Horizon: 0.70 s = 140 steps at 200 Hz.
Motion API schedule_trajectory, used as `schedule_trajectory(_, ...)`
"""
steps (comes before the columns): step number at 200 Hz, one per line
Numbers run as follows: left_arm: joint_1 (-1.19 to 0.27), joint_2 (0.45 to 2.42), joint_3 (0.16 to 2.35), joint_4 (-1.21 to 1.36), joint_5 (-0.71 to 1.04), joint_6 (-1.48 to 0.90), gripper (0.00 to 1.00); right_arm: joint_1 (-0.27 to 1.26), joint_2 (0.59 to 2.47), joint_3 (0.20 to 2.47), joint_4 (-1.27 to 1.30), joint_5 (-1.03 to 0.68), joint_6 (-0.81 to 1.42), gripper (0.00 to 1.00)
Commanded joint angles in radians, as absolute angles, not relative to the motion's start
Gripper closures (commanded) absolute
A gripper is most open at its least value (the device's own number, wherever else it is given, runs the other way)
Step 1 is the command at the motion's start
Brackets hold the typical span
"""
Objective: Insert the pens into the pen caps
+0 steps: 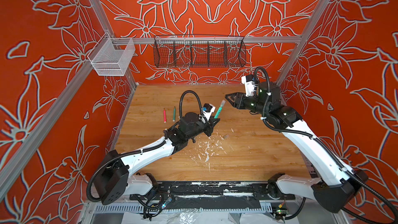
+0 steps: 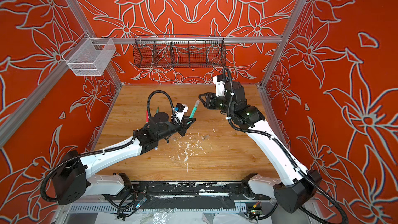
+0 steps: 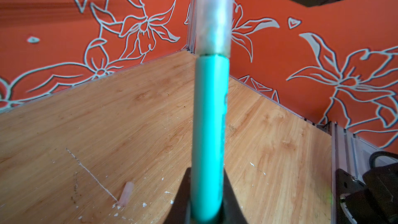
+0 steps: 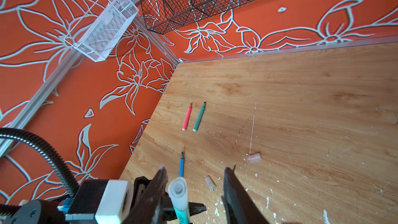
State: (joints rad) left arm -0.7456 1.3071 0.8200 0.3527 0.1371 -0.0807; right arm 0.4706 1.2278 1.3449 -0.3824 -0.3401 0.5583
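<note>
In both top views the green pen [image 1: 218,112] is seen clamped at its lower end by the left claw [image 1: 214,121] and raised above the surface [image 1: 247,158]. Its cap [image 1: 222,103] sits just beside the parted right claw [image 1: 230,100], and seating depth cannot be judged here. In the left wrist view a thin dark seam is shown where cap meets barrel, so a half-seated cap could be shed, or the pen levered askew by an off-axis push. In the right wrist view the cap is framed between the parted jaws, apparently untouched. A blue pen [image 4: 181,164], not made out from above, is revealed beside two loose caps [image 4: 254,157].
</note>
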Motion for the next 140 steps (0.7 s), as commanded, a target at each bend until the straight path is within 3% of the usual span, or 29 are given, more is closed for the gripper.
schedule_trajectory(1, -0.741, 1.314, 0.833, 0.376, 0.147, -0.091, 1.00, 0.474, 1.232, 1.342, -0.334, -0.413, 0.591, 0.55)
schedule_trajectory(140, -0.740, 1.307, 0.843, 0.364, 0.155, -0.100, 1.00, 0.515, 1.288, 1.308, -0.322, -0.437, 0.602, 0.66)
